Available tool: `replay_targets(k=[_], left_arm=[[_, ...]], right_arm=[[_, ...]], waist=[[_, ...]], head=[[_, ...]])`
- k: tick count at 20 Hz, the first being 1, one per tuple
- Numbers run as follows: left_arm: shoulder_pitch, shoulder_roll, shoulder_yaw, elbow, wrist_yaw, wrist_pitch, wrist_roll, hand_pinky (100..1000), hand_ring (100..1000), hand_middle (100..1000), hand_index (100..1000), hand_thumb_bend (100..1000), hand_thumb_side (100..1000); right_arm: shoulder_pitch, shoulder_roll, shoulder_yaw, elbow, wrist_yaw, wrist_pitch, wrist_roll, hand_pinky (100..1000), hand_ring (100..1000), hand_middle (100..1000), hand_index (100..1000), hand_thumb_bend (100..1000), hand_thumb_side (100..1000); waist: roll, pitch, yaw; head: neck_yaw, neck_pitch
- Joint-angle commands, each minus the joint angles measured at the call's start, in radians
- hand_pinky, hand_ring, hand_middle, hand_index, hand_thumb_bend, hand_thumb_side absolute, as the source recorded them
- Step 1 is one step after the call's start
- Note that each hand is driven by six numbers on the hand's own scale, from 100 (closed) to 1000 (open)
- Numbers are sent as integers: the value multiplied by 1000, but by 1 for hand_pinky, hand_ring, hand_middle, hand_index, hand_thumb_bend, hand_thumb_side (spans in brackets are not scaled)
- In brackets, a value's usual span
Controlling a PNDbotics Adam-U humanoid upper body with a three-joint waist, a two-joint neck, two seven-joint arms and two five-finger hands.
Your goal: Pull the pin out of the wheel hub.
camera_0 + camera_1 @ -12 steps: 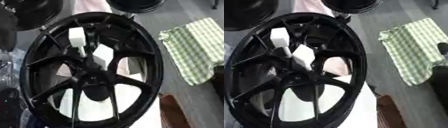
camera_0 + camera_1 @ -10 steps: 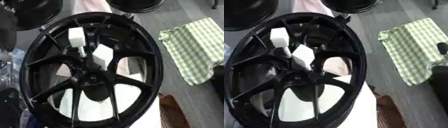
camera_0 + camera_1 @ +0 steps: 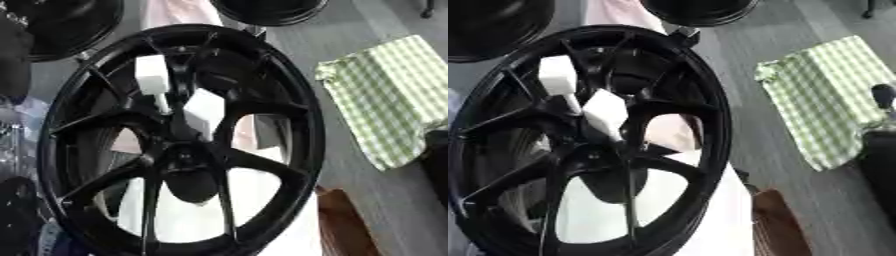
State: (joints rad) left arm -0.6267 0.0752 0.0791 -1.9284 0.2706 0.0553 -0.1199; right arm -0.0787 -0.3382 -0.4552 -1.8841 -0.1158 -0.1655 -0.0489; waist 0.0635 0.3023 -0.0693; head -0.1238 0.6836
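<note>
A large black wheel rim [image 3: 289, 100] stands tilted and fills most of both views, its spokes meeting at the hub [image 3: 188, 160]. A white pin [image 3: 203, 111] sticks out just above the hub, with a second white block [image 3: 150, 74] joined to it by a thin white stem. No hand touches the pin or the wheel. A dark shape at the right edge is my right hand [image 3: 878, 150], with a rounded tip above it; its fingers are not readable. At the lower left edge shows a dark glossy shape, probably my left hand [image 3: 17, 210].
A green checked cloth [image 3: 394, 100] lies on the grey floor to the right. Two more black wheels sit at the back, one at the upper left [image 3: 61, 25] and one at the top middle [image 3: 267, 10]. A brown object [image 3: 776, 225] lies at the lower right.
</note>
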Motion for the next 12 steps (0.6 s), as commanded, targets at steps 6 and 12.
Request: replay_targets(k=[6,12], left_arm=[[-307,247,-113,236,-170,-34,-103,754,646,571,790,100,529],[-568,450,-279,518,-311,-79,-225,779,685,608,805,100,295]], right_arm=[[16,-29,-9,-24,17,0,-5,683,620,586,772,650,244],[29,-40,-14,-26,28,1,-10,683,619,586,772,652,244]], waist=[[9,-31,4],[20,-39,13]], head=[[-23,4],[-39,14]])
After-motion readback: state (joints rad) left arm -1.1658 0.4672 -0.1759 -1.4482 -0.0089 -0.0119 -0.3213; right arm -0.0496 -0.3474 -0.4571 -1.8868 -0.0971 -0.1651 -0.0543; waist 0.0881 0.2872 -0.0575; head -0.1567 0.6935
